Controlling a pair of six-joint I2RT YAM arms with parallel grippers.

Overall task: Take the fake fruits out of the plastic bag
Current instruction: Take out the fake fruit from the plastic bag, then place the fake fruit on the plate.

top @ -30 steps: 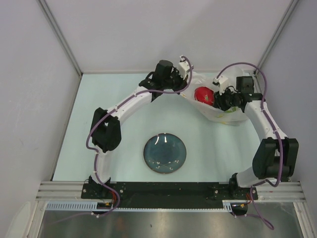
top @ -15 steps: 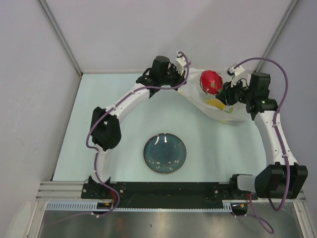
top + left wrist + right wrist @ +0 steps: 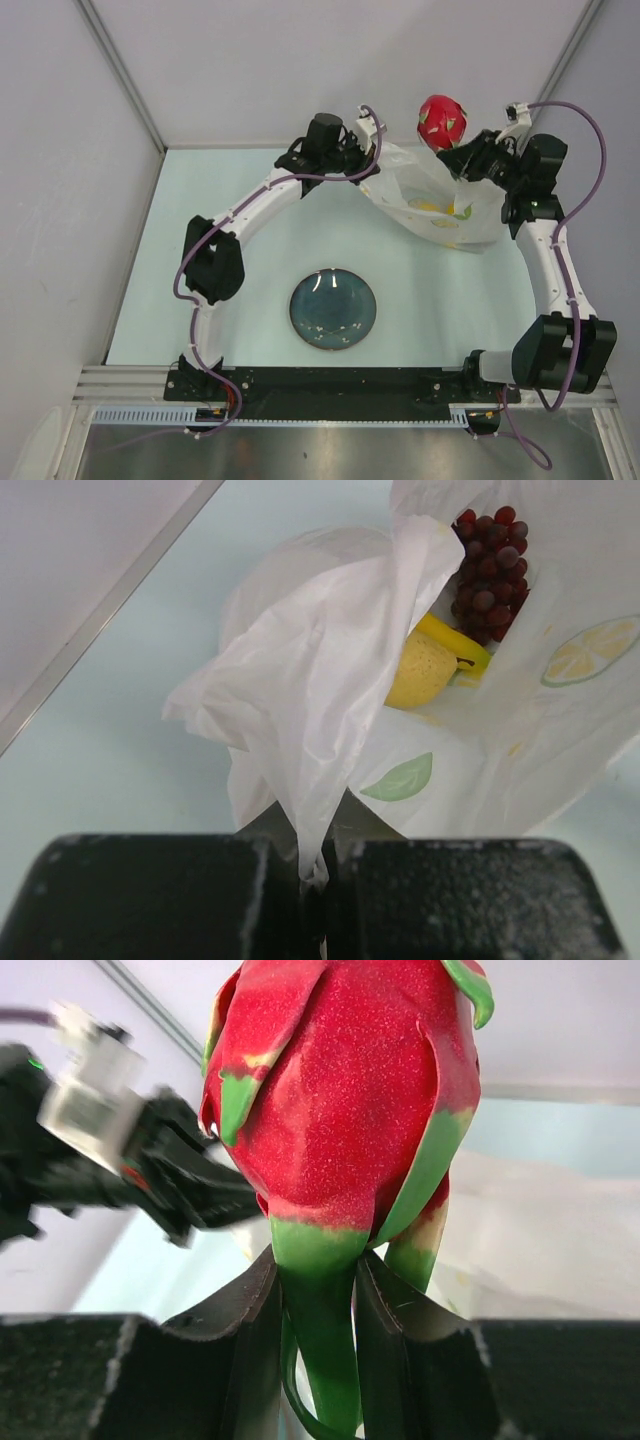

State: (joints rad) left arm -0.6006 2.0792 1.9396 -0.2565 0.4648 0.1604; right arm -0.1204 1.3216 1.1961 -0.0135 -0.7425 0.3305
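A pale blue table [image 3: 250,260] carries the scene. The crinkly white plastic bag [image 3: 440,205] lies at its far right, mouth gaping toward the left arm. A round dark plate [image 3: 333,310] sits near the middle of the table, well apart from the bag.

The left gripper [image 3: 318,865] is clamped tight on a bunched fold of the bag's rim, and the film fans upward from between its jaws. The right gripper [image 3: 318,1310] pinches the green stem end of the dragon fruit [image 3: 345,1110], which stands upright and clear of the bag, beyond its far edge in the top view.

Inside the open bag lie a grape bunch [image 3: 487,575], a banana [image 3: 455,645] below it, and a round yellow fruit [image 3: 420,672] touching the banana. From above, only a yellow smudge shows through the film, perhaps the banana.
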